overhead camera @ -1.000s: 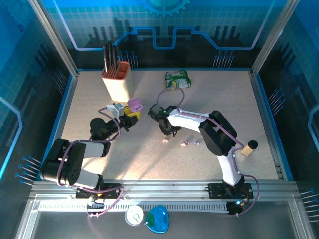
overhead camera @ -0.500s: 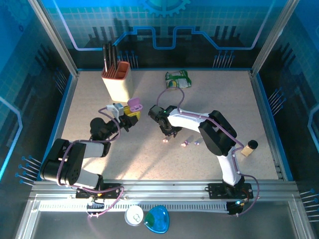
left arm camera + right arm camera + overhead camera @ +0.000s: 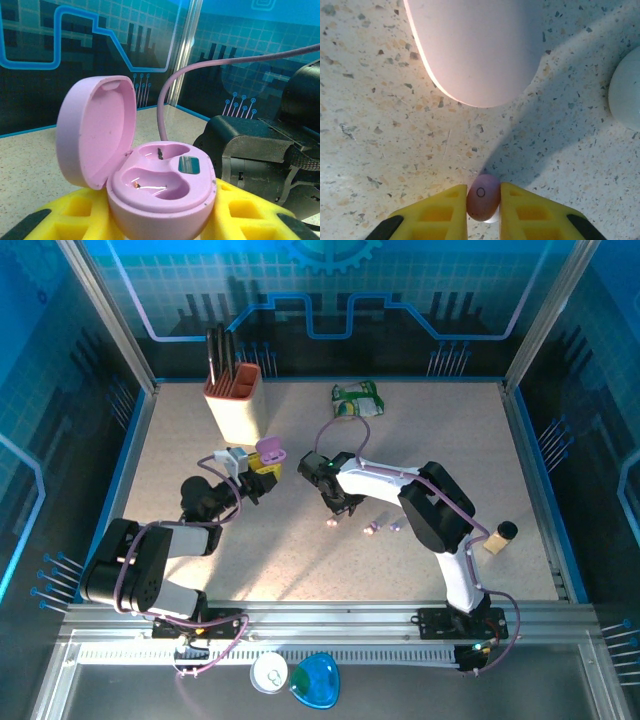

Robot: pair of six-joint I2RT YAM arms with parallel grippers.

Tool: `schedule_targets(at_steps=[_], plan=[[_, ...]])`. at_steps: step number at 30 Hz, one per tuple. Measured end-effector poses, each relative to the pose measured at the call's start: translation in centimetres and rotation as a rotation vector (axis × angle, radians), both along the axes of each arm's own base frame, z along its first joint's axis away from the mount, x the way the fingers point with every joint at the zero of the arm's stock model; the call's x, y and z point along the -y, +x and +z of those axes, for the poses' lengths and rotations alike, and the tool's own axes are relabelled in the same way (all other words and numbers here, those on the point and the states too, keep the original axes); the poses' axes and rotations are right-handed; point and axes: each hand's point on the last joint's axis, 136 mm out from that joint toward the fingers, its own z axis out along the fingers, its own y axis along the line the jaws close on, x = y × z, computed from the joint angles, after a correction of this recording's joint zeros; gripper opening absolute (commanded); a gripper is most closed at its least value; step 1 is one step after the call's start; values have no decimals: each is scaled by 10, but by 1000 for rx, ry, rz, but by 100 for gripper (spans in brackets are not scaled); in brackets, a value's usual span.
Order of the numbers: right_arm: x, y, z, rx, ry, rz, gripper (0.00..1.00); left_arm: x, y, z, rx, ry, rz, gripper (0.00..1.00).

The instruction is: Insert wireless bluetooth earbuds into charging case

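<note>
Right gripper (image 3: 483, 201) has just pinched the tiny pink plastic earbud (image 3: 482, 194); left gripper (image 3: 159, 222) still clamps the open pink pebble-shaped case (image 3: 150, 187).

A: Overhead: counter (image 3: 300, 560) bright and even, with a paler streak running diagonally across it. Walls glow blue, corners dim.

B: Right wrist: warm light from the left, broad soft shadow from lower centre to upper right. Pale pink shape (image 3: 475, 50) up top only slightly soft, edge glowing orange. Earbud (image 3: 482, 197) between right fingers (image 3: 440, 217) fairly sharp.

A: Left wrist: charging case (image 3: 160, 187) crisp, small glints on its rim. Left fingers (image 3: 65, 217) soft at bottom edge; backdrop slightly hazy.
</note>
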Motion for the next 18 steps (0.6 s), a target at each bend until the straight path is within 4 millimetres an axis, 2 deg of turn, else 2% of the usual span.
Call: schedule_targets(at_steps=[9, 18], plan=[[1, -5, 5, -15, 70, -12, 20, 4, -3, -2, -3, 5, -30, 27], [8, -12, 54, 7, 372, -84, 19, 24, -14, -6, -5, 14, -107, 27]])
